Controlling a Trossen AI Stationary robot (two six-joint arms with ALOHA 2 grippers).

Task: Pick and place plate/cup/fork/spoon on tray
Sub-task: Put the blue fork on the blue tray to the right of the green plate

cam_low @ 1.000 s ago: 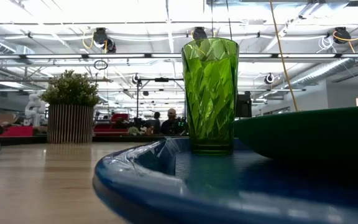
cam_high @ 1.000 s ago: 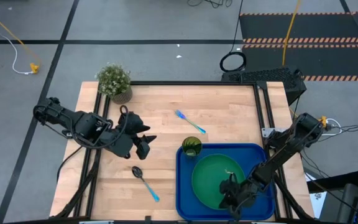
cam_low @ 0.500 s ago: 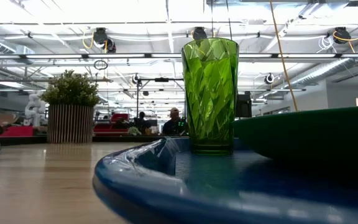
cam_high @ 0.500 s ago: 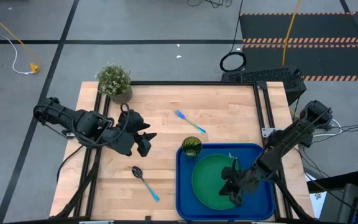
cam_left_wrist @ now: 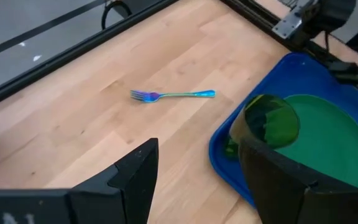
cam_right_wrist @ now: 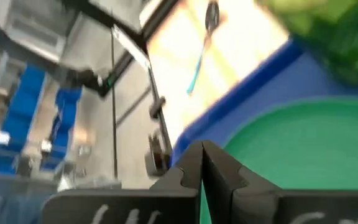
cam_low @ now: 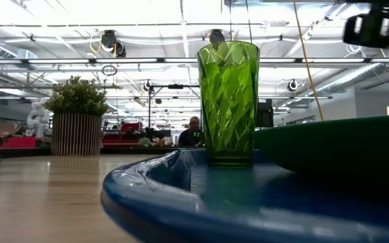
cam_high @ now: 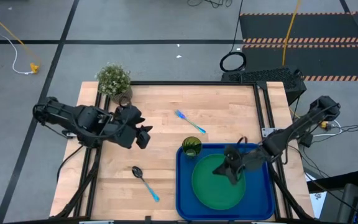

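Observation:
The dark-green plate lies flat in the bright-blue tray at the table's near right. The yellow-green cup stands upright in the tray's far left corner. The light-blue fork lies on the wood beyond the tray. The spoon lies on the wood left of the tray. My right gripper hangs shut and empty above the plate's far part. My left gripper is open and empty above the table's left half, with its fingers toward the fork and the cup.
A potted green plant stands at the table's far left corner. Black frame rails run along the table's left and right edges. Bare wood lies between the fork, the spoon and the tray.
My right gripper has risen from the plate's near edge and gone toward the table's far edge, over the plate; it now shows high in the low view. The plate has stayed in the tray. My left gripper has shifted a little toward the far edge.

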